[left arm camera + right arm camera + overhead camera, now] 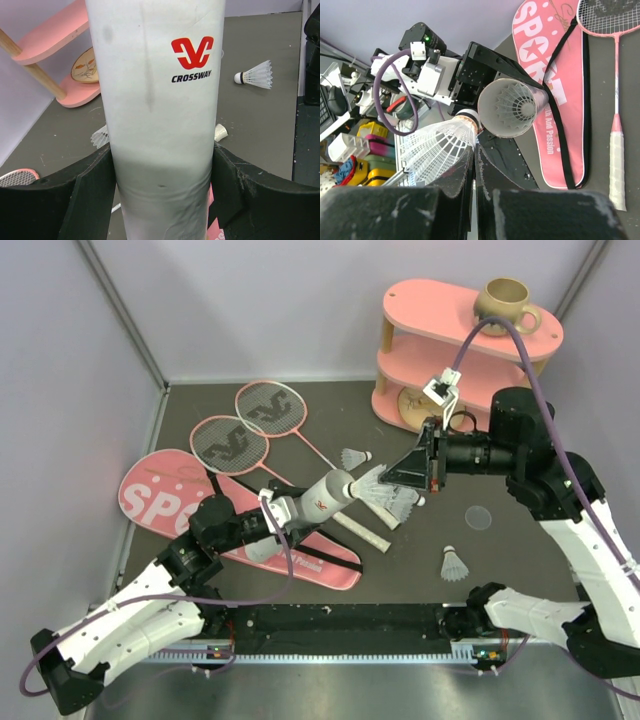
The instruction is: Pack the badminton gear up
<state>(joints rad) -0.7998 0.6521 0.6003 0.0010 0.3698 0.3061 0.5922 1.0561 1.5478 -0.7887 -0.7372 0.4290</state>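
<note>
My left gripper [283,510] is shut on the long white tube [322,495], which tilts with its open mouth toward the right arm. In the left wrist view the tube [160,95] fills the gap between both fingers [95,190]. My right gripper [388,480] is shut on the skirt edge of a white shuttlecock [437,150], held just beside the tube mouth [512,107]. Another shuttlecock sits inside the tube. The two pink rackets [268,408] [230,440] lie at the back left. The pink bag [165,490] lies under the left arm.
Loose shuttlecocks lie on the table [353,457] [455,562] [402,506]. A round clear lid [479,517] lies at the right. The pink three-tier shelf [450,350] with the beige mug [505,305] stands at the back right.
</note>
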